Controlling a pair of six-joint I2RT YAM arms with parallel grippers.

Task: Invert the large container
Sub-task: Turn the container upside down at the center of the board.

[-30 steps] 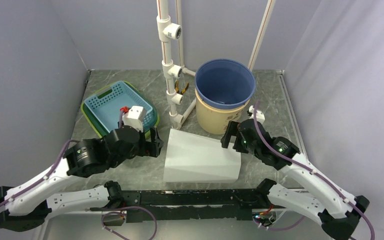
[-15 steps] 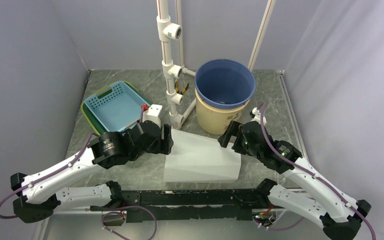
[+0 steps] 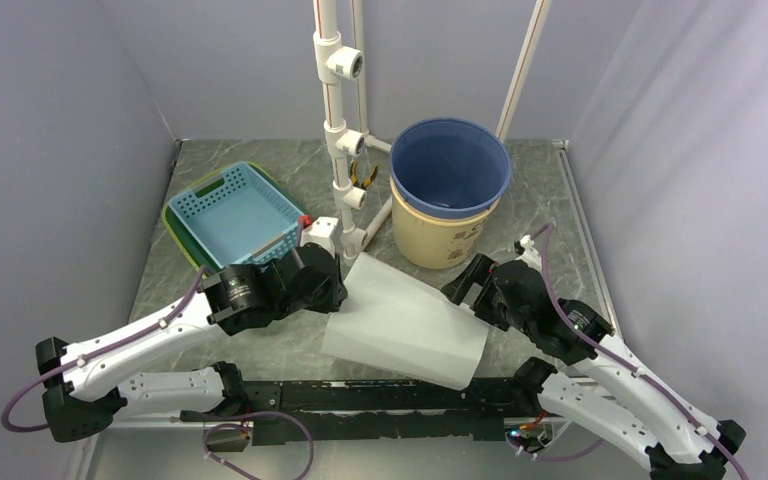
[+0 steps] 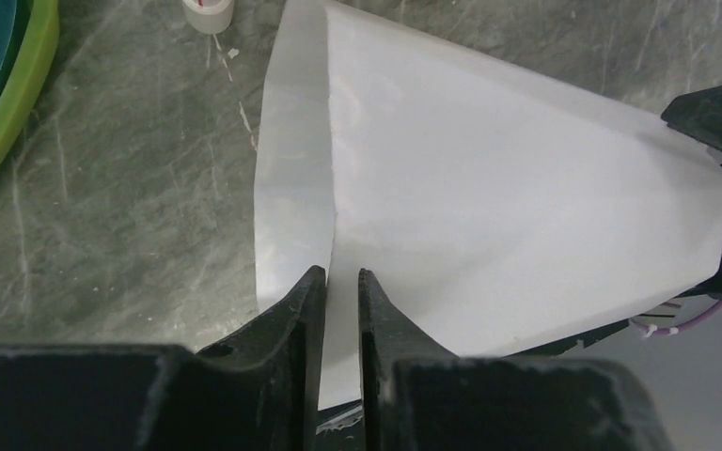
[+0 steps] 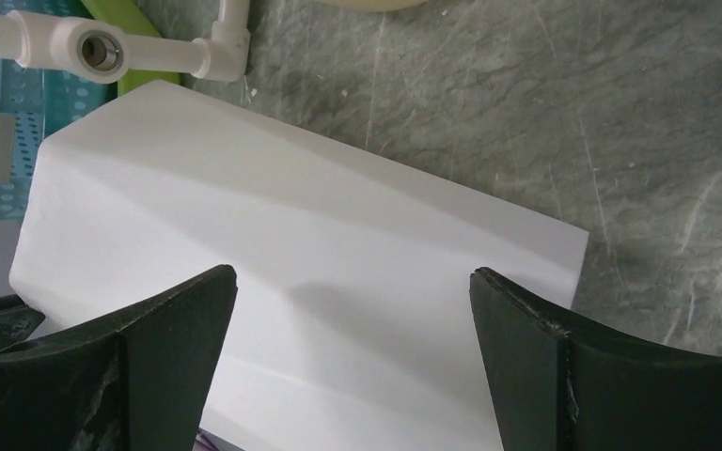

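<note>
The large container (image 3: 405,325), a white tapered bin, lies on its side in the middle of the table, wide mouth to the left. My left gripper (image 3: 338,285) is at the mouth's edge. In the left wrist view the left gripper (image 4: 337,274) is shut on the thin white wall of the container (image 4: 489,188), one finger on each side. My right gripper (image 3: 465,290) is at the narrower base end. In the right wrist view the right gripper (image 5: 353,282) stands wide open over the container (image 5: 320,254), its fingers apart from it.
A blue basket nested in a green one (image 3: 235,212) sits at the back left. A blue-lined tan bucket (image 3: 450,190) stands at the back right. A white pipe frame (image 3: 345,130) rises between them, its foot (image 5: 216,52) close to the container. Grey walls enclose the table.
My left arm has swung right to the container's mouth and its jaws have closed on the wall. The container has turned and tilted slightly. The right gripper shifted a little toward the front, still open.
</note>
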